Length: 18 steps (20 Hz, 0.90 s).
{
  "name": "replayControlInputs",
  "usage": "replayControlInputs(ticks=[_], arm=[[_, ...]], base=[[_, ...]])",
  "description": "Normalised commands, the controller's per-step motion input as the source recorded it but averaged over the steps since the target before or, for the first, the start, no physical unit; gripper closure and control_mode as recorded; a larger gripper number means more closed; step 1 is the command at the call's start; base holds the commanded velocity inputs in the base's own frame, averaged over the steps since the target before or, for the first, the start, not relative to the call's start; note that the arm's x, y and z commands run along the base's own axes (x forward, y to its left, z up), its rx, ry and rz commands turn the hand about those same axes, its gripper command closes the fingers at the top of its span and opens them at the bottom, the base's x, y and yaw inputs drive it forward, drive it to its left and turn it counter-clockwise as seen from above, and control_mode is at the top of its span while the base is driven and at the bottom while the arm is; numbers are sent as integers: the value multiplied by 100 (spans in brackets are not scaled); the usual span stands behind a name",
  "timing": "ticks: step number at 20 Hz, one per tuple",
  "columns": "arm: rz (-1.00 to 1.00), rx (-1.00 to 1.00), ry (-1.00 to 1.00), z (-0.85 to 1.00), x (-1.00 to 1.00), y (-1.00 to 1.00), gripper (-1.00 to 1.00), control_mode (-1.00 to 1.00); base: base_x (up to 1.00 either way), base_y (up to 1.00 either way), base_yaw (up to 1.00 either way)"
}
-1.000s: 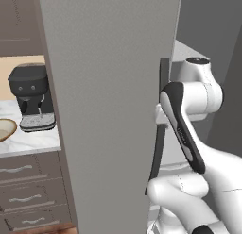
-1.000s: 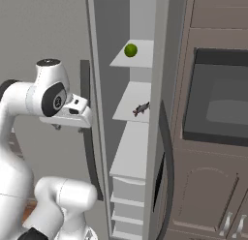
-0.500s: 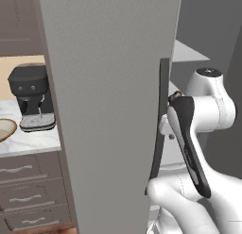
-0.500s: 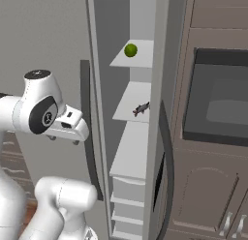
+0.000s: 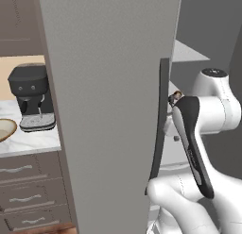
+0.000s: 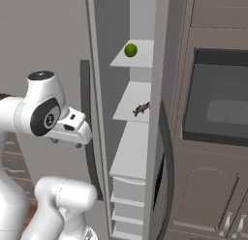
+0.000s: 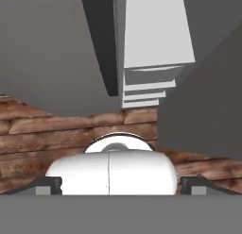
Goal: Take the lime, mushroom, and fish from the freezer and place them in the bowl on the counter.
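I am looking at the freezer (image 6: 145, 152), and its door (image 5: 108, 110) is standing open. The big grey door is taking up most of my left base view, and its long dark handle (image 5: 158, 129) is running down its right edge. The gripper (image 6: 68, 140) is hanging just beside that handle, pointing down, touching nothing. In the hand view its two dark fingertips (image 7: 47, 185) are sitting far apart at the bottom corners, so the jaws are spread wide and holding nothing.

Inside the freezer I am seeing pale shelves. The lime (image 6: 131, 50) is sitting on the top shelf (image 6: 140, 60), near the middle of it. The fish (image 6: 141, 109) is lying on the next shelf down (image 6: 126, 111), close to its right front edge. A small brown thing (image 5: 177, 94) is peeking past the arm in the left base view; it is too small for me to say what it is.

The bowl (image 5: 5, 129) is resting on the counter (image 5: 33, 142) at the far left edge of my left base view, half cut off. A black coffee machine (image 5: 30, 98) is standing just beside it, on its right. Brown drawers (image 5: 28, 190) are sitting under the counter. A dark oven (image 6: 218, 103) is set in the brown wall to the right of the freezer.
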Motion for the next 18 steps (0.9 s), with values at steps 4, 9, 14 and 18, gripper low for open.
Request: replayControlInputs(ticks=[4, 9, 14, 18], arm=[[0, 0, 1, 4, -33, -25, -100, -100], [0, 0, 0, 17, -26, -15, -100, -100], [-1, 0, 0, 15, -23, 0, -100, 100], [0, 0, 0, 0, 0, 0, -100, 100]], base=[[0, 0, 0], [0, 0, 0], [-5, 0, -1], [-5, -1, -1]])
